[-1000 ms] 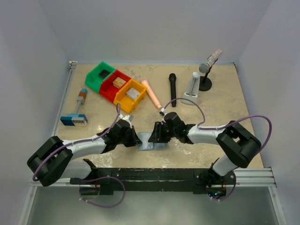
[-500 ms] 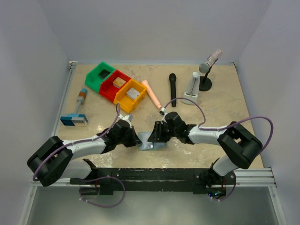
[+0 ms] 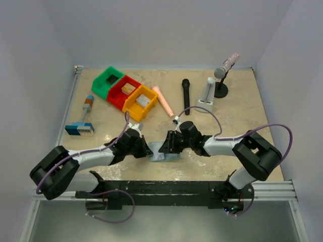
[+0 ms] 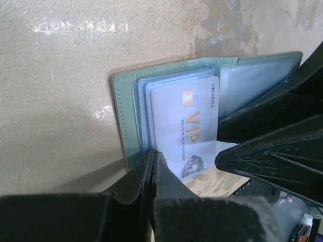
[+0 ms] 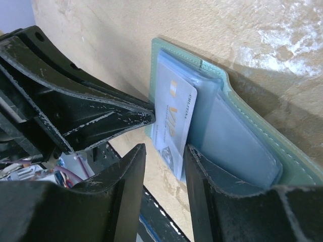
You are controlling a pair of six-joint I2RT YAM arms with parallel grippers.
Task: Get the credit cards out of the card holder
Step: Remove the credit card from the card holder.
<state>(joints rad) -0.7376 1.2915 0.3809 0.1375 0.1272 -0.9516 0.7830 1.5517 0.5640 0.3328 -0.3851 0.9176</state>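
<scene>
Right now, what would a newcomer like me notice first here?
An open teal card holder lies at the table's near middle, a silvery VIP card poking from its pocket. The left claw and right claw meet over it from either side. Bright green, red and orange bins sit far left.

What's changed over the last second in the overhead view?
Very little. The right gripper has risen a touch, staying open at the card holder. The left gripper stays shut on the holder's edge, and the holder has not visibly moved.
</scene>
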